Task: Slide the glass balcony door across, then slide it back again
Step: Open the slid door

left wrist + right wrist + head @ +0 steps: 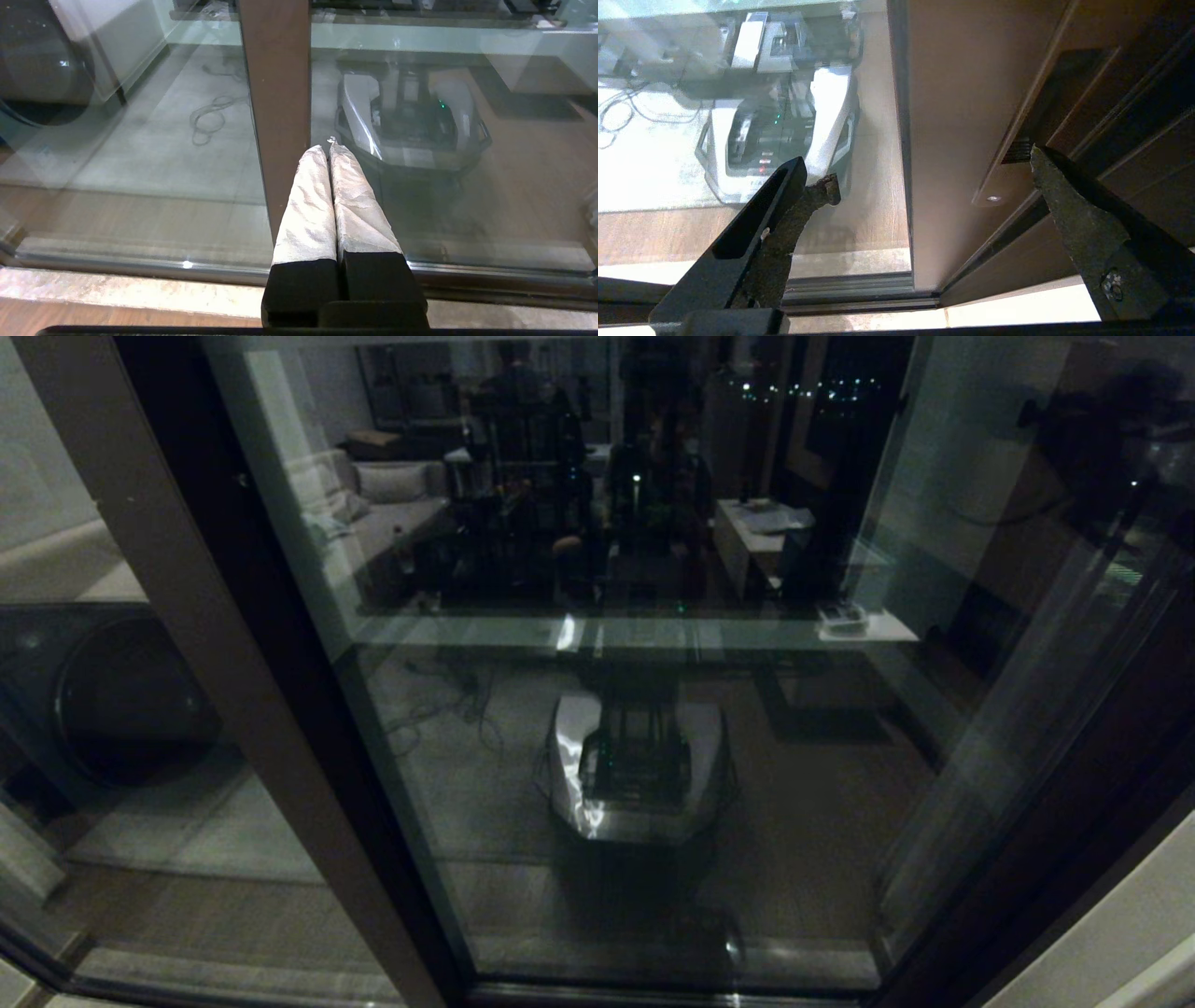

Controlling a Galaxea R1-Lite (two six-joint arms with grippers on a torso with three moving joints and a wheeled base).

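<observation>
The glass balcony door (653, 756) fills the head view, a reflective pane mirroring the room and the robot; neither gripper shows there. In the right wrist view the door's brown edge stile (952, 116) carries a recessed handle slot (1045, 102) and a small screw (993, 199). My right gripper (934, 172) is open, one finger (784, 219) before the glass and the other (1078, 219) by the slot and outer frame. My left gripper (327, 148) is shut on nothing, its cloth-wrapped tips close to the right edge of a plain brown stile (275, 93).
The plain stile (215, 644) slants down the left of the head view, with a washing machine (121, 700) behind the glass beyond it. A dark outer frame (1074, 821) borders the right. The floor track (850, 289) and a pale sill (117, 289) run along the bottom.
</observation>
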